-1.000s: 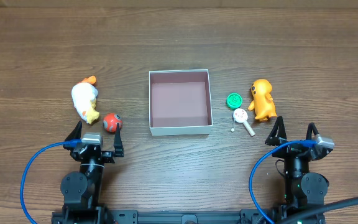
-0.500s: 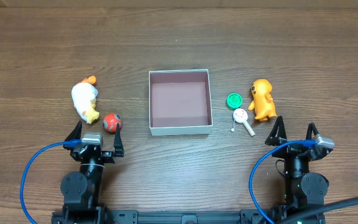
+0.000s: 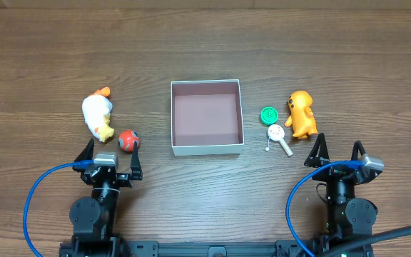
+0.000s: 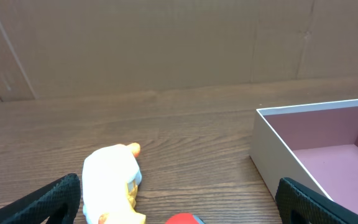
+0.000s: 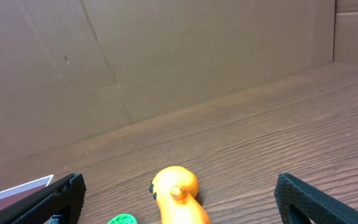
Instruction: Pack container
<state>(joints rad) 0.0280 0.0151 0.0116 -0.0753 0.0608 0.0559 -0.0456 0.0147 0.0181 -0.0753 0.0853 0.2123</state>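
The container [image 3: 207, 146] is a shallow square white box with a dusty pink inside, empty, at the table's middle; its left wall also shows in the left wrist view [image 4: 278, 168]. A white and yellow duck toy [image 3: 97, 116] and a red ball [image 3: 128, 140] lie left of it. A green disc [image 3: 268, 114], a small white lollipop toy [image 3: 278, 135] and an orange dog toy [image 3: 302, 114] lie to its right. My left gripper [image 3: 110, 158] is open and empty, just short of the ball. My right gripper [image 3: 340, 153] is open and empty, below the dog toy [image 5: 179, 196].
A brown cardboard wall [image 4: 166, 43] stands behind the wooden table. Blue cables [image 3: 41, 193] loop beside both arm bases at the front edge.
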